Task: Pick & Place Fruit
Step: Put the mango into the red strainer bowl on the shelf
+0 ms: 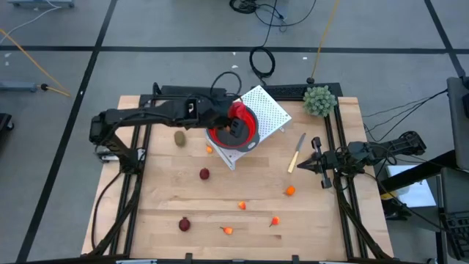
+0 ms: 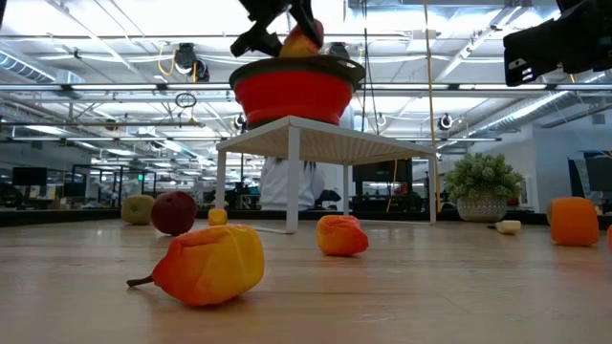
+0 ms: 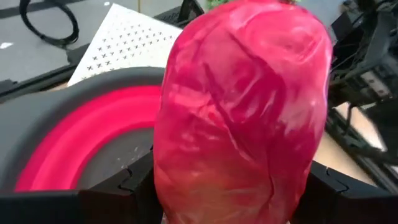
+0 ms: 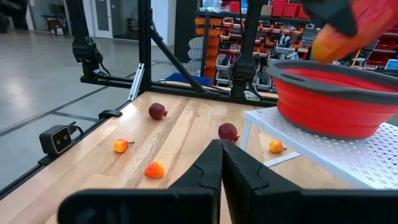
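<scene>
A bowl (image 1: 244, 130) is seen on a raised perforated stand (image 1: 267, 110) behind scattered fruit pieces (image 1: 204, 174); a knife (image 1: 296, 153) lies to its right.

Knife (image 1: 296, 152) and plant (image 1: 319, 100) near white stand (image 1: 265, 111).

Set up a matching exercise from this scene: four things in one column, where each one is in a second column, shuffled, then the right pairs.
Things:
1. red-and-yellow fruit
2. red bowl
3. knife
4. green plant

Places:
A. far right corner of the table
B. flat on the wood beside the right gripper
C. in the left gripper, over the bowl
D. on the white perforated stand

Pairs: 1-C, 2-D, 3-B, 4-A
</scene>
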`<state>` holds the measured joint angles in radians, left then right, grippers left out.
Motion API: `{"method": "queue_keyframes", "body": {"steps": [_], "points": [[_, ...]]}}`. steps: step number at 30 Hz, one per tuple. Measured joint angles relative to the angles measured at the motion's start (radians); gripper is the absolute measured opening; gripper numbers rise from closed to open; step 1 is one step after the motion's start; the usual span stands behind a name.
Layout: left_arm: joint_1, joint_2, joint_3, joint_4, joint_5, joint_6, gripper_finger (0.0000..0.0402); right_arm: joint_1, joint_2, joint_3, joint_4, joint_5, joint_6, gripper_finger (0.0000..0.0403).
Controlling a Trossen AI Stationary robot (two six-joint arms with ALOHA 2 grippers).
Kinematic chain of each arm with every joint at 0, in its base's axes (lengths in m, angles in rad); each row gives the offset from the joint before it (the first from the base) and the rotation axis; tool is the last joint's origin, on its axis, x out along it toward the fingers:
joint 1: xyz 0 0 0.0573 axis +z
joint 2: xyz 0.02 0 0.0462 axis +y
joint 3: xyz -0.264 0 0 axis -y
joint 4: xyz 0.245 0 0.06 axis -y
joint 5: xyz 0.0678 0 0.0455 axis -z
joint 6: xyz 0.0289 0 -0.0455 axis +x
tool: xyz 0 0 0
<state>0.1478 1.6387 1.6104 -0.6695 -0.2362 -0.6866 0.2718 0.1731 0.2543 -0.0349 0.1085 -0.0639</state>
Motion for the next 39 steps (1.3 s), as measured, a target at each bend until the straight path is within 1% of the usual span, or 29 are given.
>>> {"method": "queue_keyframes", "body": {"steps": [6, 13, 18, 23, 33, 39], "points": [[-0.001, 0.021, -0.001, -0.059, 0.001, 0.02, 0.025, 0.0, 0.0, 0.0, 0.0, 0.0, 0.0, 0.0], [-0.008, 0.023, -0.001, -0.06, 0.0, 0.029, 0.025, 0.0, 0.0, 0.0, 0.0, 0.0, 0.0, 0.0], [-0.03, 0.022, -0.001, -0.087, -0.011, 0.079, 0.025, 0.0, 0.0, 0.0, 0.0, 0.0, 0.0, 0.0], [-0.044, 0.022, -0.001, -0.086, -0.056, 0.145, 0.025, 0.0, 0.0, 0.0, 0.0, 0.0, 0.0, 0.0], [-0.046, 0.074, 0.0, -0.079, -0.056, 0.184, 0.025, 0.0, 0.0, 0.0, 0.0, 0.0, 0.0, 0.0], [-0.043, 0.077, 0.0, -0.068, -0.056, 0.186, 0.025, 0.0, 0.0, 0.0, 0.0, 0.0, 0.0, 0.0]]}}
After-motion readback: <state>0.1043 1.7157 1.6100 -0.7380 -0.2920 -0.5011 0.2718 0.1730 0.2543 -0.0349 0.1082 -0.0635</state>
